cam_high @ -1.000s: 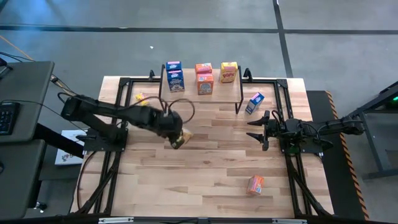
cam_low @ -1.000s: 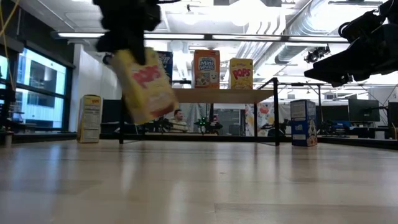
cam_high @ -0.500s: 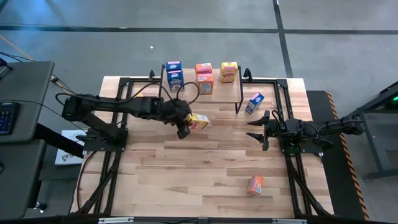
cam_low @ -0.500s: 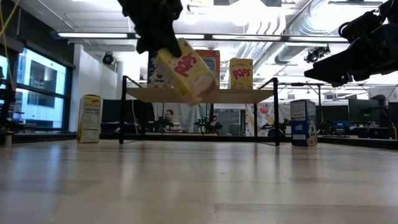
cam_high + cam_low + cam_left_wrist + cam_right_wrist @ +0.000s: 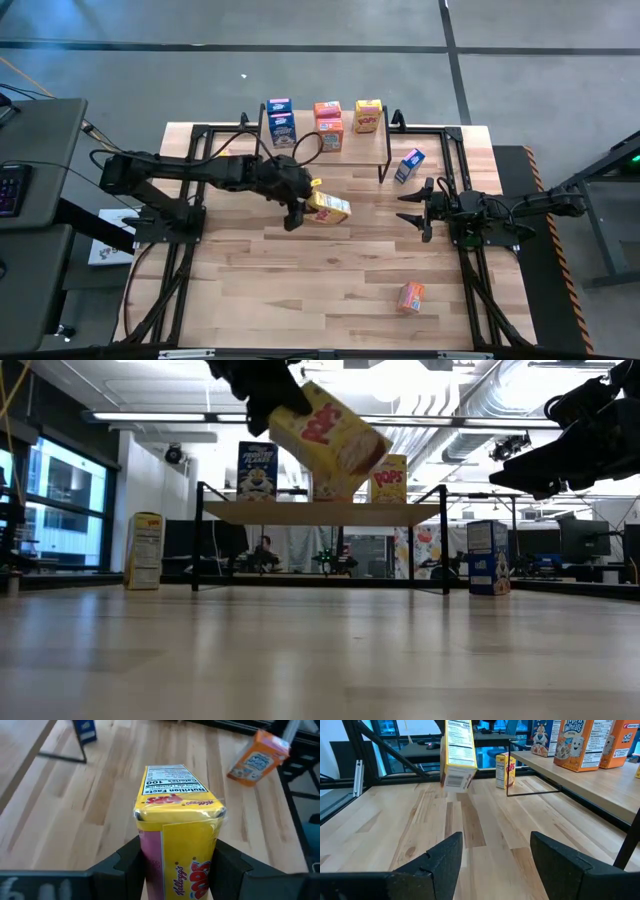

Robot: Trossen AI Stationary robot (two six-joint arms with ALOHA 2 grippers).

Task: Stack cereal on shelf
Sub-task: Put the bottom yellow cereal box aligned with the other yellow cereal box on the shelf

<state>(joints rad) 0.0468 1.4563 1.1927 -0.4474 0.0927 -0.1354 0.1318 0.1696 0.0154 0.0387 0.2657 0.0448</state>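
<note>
Cereal in hand: yellow box (image 5: 328, 208) pinched between the left gripper's (image 5: 300, 207) fingers, held in the air above the table (image 5: 330, 270), in front of the shelf (image 5: 330, 512).
Box axis: long axis points away from the gripper, toward the table's right side; in the low view it tilts, the far end lower.
Left wrist view only: the box's end panel with nutrition print faces outward, a finger (image 5: 127, 862) pressed on each side; an orange box (image 5: 257, 757) stands upright on the table beyond.
High view only: blue, orange and yellow boxes stand on the shelf; a blue box (image 5: 409, 165) stands beside the shelf's right legs.
Right gripper (image 5: 416, 211): spread and empty, hovering at the table's right side.
</note>
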